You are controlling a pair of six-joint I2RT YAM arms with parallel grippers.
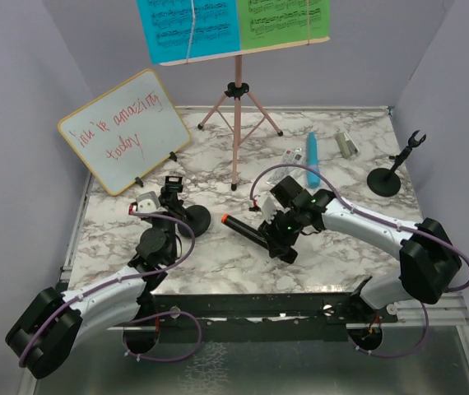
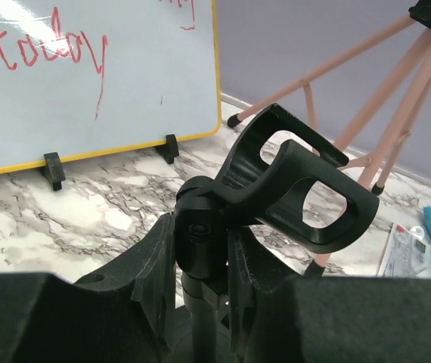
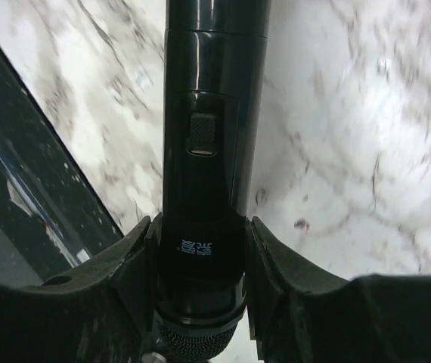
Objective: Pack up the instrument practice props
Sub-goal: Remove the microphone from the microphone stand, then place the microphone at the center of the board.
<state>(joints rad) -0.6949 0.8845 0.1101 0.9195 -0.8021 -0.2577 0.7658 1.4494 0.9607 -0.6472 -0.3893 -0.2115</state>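
Now the left claw (image 2: 200, 263) is clamped on the neck of the near mic holder (image 2: 291, 189), and the right claw (image 3: 200, 249) on the black microphone (image 3: 212, 113) mid-counter (image 3: 367, 151). Best to lift each straight, without tilting.

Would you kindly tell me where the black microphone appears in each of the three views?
Top external: the black microphone lies near the centre, its orange end pointing left.
Left wrist: not in it.
Right wrist: it fills the middle, running top to bottom.
Shared landmark: the marble table.
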